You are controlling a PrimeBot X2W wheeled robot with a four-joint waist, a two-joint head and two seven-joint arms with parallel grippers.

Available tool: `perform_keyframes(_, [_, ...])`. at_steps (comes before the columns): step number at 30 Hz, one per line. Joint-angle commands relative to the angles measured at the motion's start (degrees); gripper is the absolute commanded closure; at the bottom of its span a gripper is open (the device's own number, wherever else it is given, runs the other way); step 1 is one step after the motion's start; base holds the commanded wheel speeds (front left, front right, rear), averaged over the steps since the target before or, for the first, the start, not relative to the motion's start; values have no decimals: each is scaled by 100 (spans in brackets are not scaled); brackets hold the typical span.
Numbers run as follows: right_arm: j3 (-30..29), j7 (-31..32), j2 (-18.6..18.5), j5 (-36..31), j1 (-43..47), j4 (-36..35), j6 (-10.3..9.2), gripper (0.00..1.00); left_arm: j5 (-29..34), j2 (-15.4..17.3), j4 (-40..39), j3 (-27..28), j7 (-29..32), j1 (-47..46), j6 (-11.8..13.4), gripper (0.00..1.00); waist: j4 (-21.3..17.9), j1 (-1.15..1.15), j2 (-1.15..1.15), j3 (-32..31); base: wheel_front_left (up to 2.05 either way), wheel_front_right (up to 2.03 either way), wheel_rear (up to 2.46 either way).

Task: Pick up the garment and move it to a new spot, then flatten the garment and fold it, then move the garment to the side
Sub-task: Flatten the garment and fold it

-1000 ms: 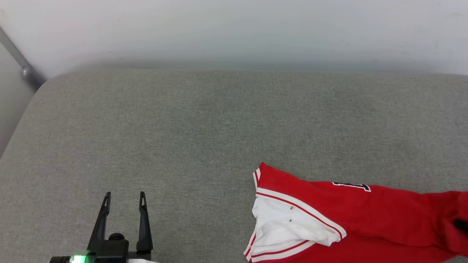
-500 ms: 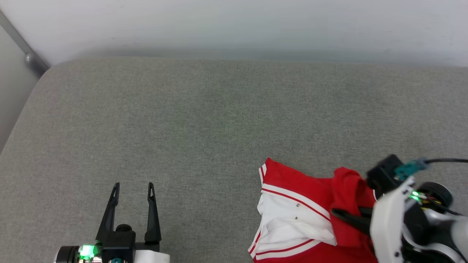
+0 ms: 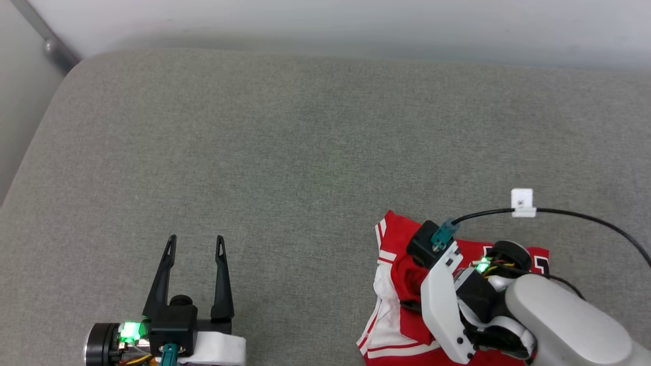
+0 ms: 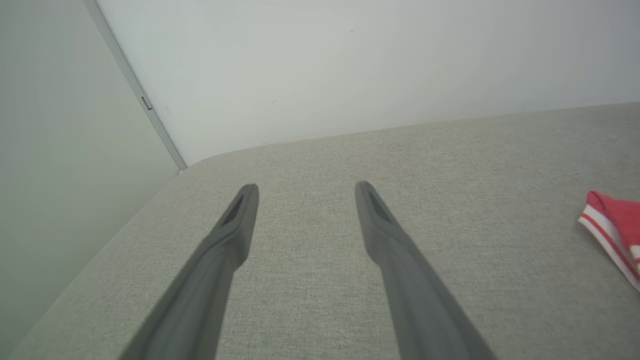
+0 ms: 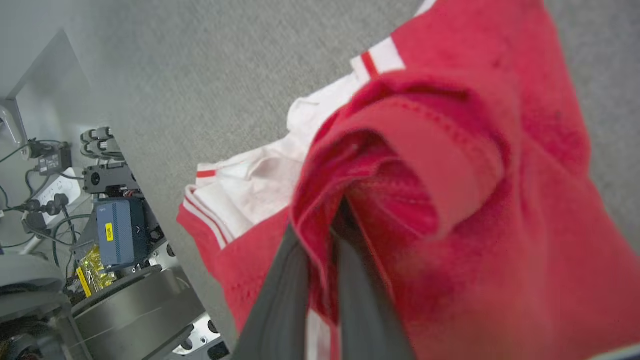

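Observation:
The garment (image 3: 395, 238), a red jersey with white trim, lies bunched at the lower right of the grey cushion (image 3: 305, 152). My right gripper (image 3: 411, 297) is over it, fingers pointing left, shut on a fold of red fabric. In the right wrist view the two dark fingers meet at my right gripper (image 5: 339, 212), pinching a rolled red hem of the garment (image 5: 500, 150) above its white trim. My left gripper (image 3: 196, 244) stands open at the lower left, nothing between its fingers, well apart from the shirt. The left wrist view has my left gripper (image 4: 305, 192) over bare cushion and the garment's (image 4: 612, 220) striped edge at far right.
A white wall (image 3: 356, 20) runs behind the cushion, with a grey metal strip (image 3: 46, 40) at the upper left corner. A black cable with a white tag (image 3: 522, 203) trails from my right wrist. Past the cushion's edge, the right wrist view has a blue box (image 5: 115, 230) among cables.
The head camera has tilted down. My right arm has come in from the right, dragging the shirt's red body leftward over itself, so the garment is now bunched. The left gripper stays open.

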Motion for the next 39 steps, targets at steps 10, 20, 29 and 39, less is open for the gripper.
perform_keyframes(10, [478, -1150, -152, 135, -389, 327, -4, 0, -51, -23, 62, 106, -14, 141, 11, 0, -120, -1, 0, -248, 0, 0, 0])
perform_keyframes(20, [-1416, -2956, -415, -768, 230, -206, -4, 0, -37, -12, -12, 217, -14, 442, 27, 0, -551, -1, 0, -666, 0, 0, 0])
perform_keyframes(29, [-3678, -4787, 448, -2402, 1354, -18, -4, 0, -52, -3, 1, 276, -14, 473, -45, 0, -769, -1, 0, -883, 0, 0, 0])
perform_keyframes(39, [-4907, -5726, 1561, -3261, 2557, -211, -4, 0, -87, -9, -15, 335, -14, 597, -137, 0, -800, -1, 0, -1108, 0, 0, 0])
